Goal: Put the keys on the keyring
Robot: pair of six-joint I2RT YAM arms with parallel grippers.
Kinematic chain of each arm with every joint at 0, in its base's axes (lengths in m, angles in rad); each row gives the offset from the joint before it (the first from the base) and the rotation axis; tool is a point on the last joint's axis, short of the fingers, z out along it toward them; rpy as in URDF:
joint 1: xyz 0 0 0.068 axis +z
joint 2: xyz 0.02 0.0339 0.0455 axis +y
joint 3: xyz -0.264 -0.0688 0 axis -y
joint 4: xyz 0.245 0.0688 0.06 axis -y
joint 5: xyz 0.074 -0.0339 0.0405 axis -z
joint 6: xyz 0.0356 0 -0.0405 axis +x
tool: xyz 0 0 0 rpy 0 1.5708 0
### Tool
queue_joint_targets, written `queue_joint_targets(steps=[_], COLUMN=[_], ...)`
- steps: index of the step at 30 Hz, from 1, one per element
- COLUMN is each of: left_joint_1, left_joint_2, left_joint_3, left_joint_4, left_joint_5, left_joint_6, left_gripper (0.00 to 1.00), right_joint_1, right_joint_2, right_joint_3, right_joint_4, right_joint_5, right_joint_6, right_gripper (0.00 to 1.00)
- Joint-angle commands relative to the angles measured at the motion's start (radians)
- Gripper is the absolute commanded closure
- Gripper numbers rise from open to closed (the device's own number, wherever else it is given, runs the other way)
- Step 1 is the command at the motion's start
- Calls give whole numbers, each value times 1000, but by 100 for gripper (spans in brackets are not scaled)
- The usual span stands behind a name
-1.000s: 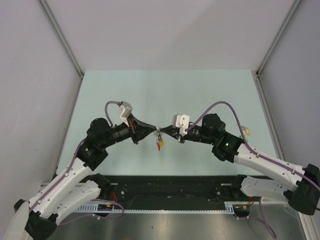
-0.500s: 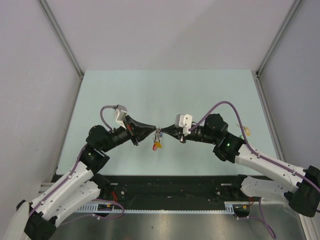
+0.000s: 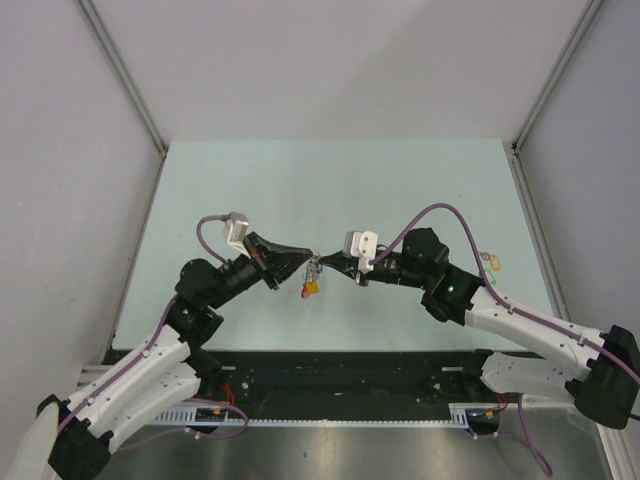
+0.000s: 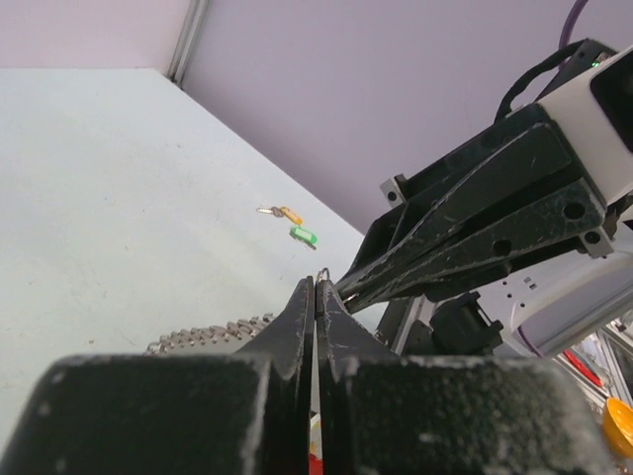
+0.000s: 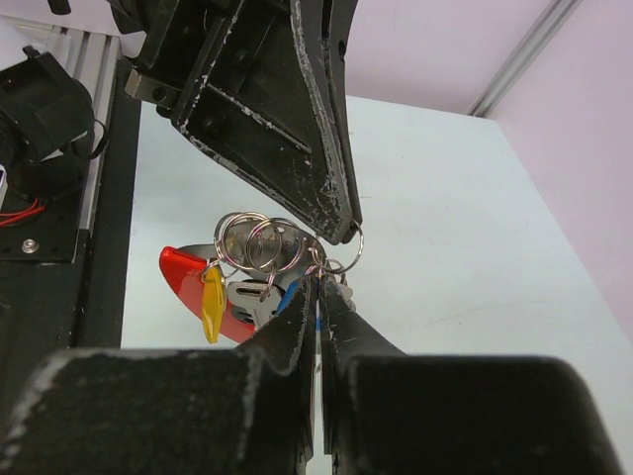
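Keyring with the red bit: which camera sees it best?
Right wrist: the keyring hangs close up, red band clearly seen. Top external shows only a tiny speck; left wrist only a sliver of ring.

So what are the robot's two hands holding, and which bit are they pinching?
The keyring, held in the air. The left end effector and right end effector each pinch a thin silver ring at its edge; the red band and keys dangle.
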Motion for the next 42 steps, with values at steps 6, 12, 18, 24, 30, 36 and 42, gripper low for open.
queue_joint_targets(steps=[6,12,18,24,30,36,42], left_joint_1=[-30,-30,-18,46,82,82,80], left_joint_2=[8,-30,-122,-58,164,298,347], left_joint_3=[-38,-33,37,239,449,591,629], left_joint_4=[236,161,-105,-443,-783,-1030,-1110], left_joint_5=[-80,-71,-126,80,363,475,529], left_joint_6=[-58,3,173,434,753,1034,1157], left_gripper=[100,88,69,56,44,38,48], right_joint_1=[36,27,19,18,22,30,35], right_joint_2=[33,13,-2,-2,-5,-10,-8], right_joint_3=[16,20,46,66,86,98,100], right_joint_4=[39,23,-51,-106,-157,-194,-206], right_joint_5=[2,39,31,13,-15,-16,-25], right_joint_6=[-3,-23,-72,-106,-132,-146,-150], right_gripper=[100,100,100,100,100,100,100])
